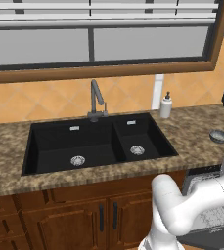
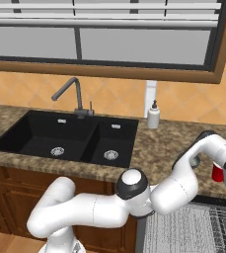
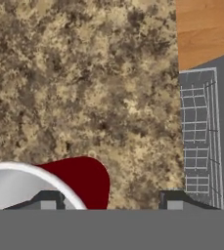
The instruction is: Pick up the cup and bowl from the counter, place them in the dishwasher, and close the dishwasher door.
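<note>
One tiny red tapered cup (image 3: 79, 183) with a white rim sits at the lower left of the hand view, mostly left of the gap between the two dark tips of the claw (image 3: 111, 201); the left tip is over its opening and the right tip over bare counter, but whether they grip it I cannot tell. The speckled brown-and-tan granite tabletop (image 1: 191, 129) carries one shallow grey-blue bowl (image 1: 219, 136) at the right edge of the left base view, one white soap bottle (image 1: 166, 105), and a black double sink (image 1: 96, 141). The dishwasher's grey wire rack (image 2: 183, 230) shows at lower right of the right base view.

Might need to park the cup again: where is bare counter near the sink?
Bare counter lies between the sink, soap bottle and bowl. It is tight at the claw, beside the cup.
</note>
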Robot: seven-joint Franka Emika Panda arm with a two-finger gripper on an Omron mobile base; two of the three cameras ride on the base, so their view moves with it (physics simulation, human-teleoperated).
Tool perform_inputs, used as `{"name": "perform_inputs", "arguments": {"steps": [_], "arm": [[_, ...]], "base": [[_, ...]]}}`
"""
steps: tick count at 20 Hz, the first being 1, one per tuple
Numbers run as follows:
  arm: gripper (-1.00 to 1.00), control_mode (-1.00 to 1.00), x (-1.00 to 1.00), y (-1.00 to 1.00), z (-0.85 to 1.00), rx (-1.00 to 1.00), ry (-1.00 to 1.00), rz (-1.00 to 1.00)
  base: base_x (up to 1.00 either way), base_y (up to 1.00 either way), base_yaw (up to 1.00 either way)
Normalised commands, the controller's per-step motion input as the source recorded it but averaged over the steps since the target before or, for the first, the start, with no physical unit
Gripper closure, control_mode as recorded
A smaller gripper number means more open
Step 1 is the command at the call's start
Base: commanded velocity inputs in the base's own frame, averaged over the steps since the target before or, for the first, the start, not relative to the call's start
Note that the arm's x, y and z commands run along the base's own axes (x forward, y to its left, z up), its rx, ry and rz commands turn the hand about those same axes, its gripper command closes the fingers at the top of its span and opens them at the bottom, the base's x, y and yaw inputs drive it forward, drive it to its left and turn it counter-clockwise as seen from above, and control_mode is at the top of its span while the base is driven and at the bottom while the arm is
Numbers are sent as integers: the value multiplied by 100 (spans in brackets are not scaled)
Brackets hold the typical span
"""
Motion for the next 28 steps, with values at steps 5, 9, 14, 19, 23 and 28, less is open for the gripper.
{"name": "perform_inputs", "arguments": {"steps": [5,9,14,19,23,28], "arm": [[100,-100,0,0,0,0,0,0],[100,-100,0,0,-1,0,0,0],[100,-100,-24,4,0,0,-3,3],[100,-100,-50,25,0,-1,-11,16],[100,-100,-89,72,0,-4,-6,33],[100,-100,-94,95,0,-11,0,42]], "base": [[0,0,0],[0,0,0],[0,0,0],[0,0,0],[0,0,0],[0,0,0]]}}
